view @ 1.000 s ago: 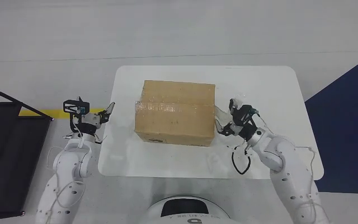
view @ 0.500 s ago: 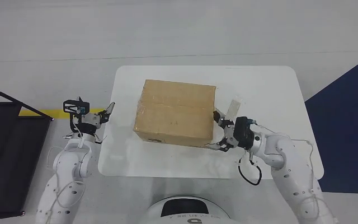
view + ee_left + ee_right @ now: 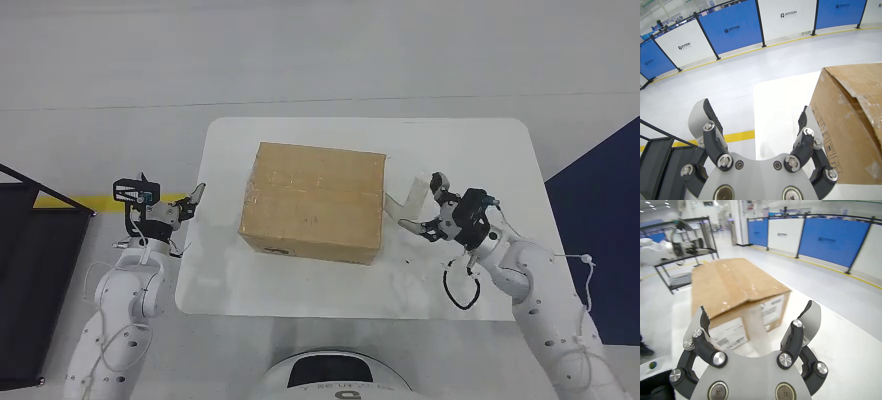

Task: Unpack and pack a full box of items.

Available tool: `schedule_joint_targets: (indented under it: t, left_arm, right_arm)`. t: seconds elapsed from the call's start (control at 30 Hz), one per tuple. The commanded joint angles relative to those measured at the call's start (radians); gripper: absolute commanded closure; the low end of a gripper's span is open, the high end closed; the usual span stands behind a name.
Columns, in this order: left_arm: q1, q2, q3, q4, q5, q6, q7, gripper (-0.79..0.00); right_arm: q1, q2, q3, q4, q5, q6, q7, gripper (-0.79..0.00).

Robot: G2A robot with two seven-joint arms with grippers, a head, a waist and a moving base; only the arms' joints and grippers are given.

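Top view: brown cardboard box [image 3: 312,203] sits mid white tabletop [image 3: 480,150], flaps shut. My left gripper [image 3: 190,200] hangs at the tabletop's left edge, apart from the box. My right gripper [image 3: 422,205] is just beside the box's right side, next to a loose clear tape strip [image 3: 410,192].

Left wrist view: left gripper [image 3: 755,104] wide open, empty. Box [image 3: 848,113] is unbraced, so any tug could slide it.

Right wrist view: right gripper [image 3: 756,306] wide open, clamping nothing. Tape strip [image 3: 758,326] dangles between the jaws. I judge it could stick to a pad, drag the box [image 3: 730,285] or foul the next grasp.
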Motion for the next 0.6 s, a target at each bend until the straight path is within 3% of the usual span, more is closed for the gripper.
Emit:
schedule_joint_targets:
  t: [0.0,0.23,0.57]
  left_arm:
    - [0.000,0.000,0.000,0.000,0.000,0.000,0.000,-0.785]
    - [0.000,0.000,0.000,0.000,0.000,0.000,0.000,-0.785]
    - [0.000,0.000,0.000,0.000,0.000,0.000,0.000,-0.785]
  right_arm:
    - [0.009,-0.009,-0.052,-0.021,-0.004,0.121,0.049,-0.785]
    - [0.119,-0.030,-0.158,0.050,-0.002,0.160,0.147,-0.785]
    - [0.117,-0.028,-0.152,0.012,0.038,0.043,0.115,-0.785]
